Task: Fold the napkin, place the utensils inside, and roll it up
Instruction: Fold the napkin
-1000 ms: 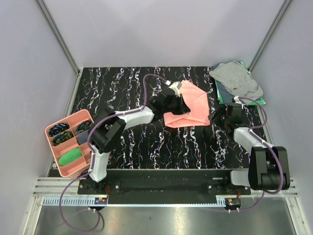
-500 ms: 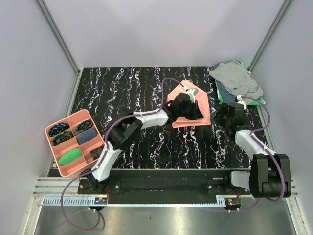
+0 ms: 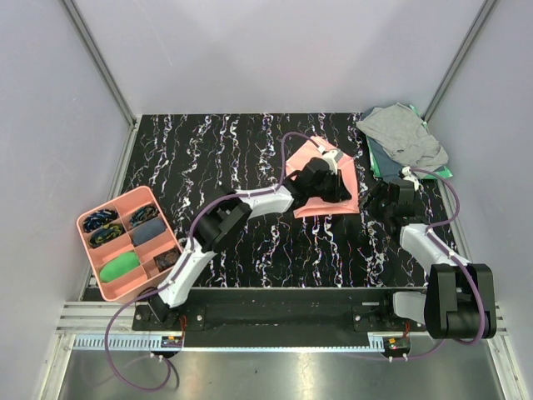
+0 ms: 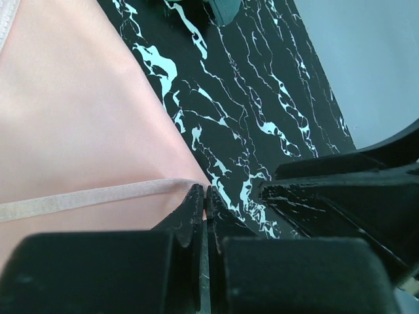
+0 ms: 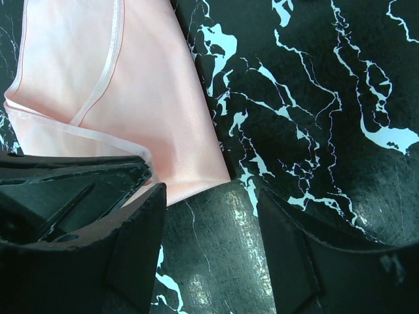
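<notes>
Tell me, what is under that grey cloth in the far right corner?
A green cloth pokes out beneath the grey cloth along its near edge. A dark blue cloth also shows under there; the rest is covered.

I can't read any words, numbers or signs here. The pink napkin (image 3: 329,208) is plain, the marbled surface (image 3: 208,158) is bare, and so is the tray (image 3: 87,250) at 9 o'clock.

Black desk (image 3: 208,150) with white marble veins, boxed in by plain pale lavender walls (image 3: 275,50) and aluminium corner posts (image 3: 100,62).
</notes>
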You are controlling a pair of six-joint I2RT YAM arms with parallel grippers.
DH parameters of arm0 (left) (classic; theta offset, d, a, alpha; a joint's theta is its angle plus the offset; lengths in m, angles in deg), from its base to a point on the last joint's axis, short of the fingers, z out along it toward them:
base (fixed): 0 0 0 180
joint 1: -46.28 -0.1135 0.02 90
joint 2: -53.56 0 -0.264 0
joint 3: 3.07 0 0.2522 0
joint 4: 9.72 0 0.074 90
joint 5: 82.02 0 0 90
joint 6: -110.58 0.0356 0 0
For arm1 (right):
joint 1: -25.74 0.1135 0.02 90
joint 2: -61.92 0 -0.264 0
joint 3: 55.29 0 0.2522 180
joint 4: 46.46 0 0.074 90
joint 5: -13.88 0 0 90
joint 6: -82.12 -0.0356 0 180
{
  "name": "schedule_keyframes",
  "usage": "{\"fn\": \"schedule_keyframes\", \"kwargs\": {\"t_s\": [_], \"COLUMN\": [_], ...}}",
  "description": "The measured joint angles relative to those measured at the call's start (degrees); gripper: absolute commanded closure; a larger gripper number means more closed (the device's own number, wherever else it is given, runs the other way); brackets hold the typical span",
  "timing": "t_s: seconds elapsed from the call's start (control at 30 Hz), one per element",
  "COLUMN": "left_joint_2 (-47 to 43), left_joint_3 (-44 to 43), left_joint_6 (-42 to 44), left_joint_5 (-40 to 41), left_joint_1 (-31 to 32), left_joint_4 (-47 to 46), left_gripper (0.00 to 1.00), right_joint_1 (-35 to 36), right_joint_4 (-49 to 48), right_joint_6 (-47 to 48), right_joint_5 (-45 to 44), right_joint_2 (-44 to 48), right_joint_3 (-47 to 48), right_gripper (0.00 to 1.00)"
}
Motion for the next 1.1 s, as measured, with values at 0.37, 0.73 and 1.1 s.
{"fn": "schedule_keyframes", "kwargs": {"t_s": [0.37,0.73,1.1], "left_joint_2": [3.80,5.14,7.76], "left_joint_3": [-3.28,-4.98,-6.40], "left_joint_6": [0.02,0.46,0.66], "left_joint_5": [-0.42,-1.09,-1.29], "left_joint_1": [0.83,1.57,1.84], "left_joint_4": [-0.15,-0.37,-0.33], "left_gripper": [1.00,1.00,0.86], "right_joint_1": [0.00,0.00,-1.31], "right_joint_4": [0.02,0.07,0.11], "right_joint_6": [0.00,-0.04,-0.83], "right_joint_5": [-0.92,-0.92,-0.79], "right_joint_2": [0.00,0.00,0.00], "right_joint_3": [0.00,0.00,0.00], "right_gripper": [0.33,0.33,0.31]}}
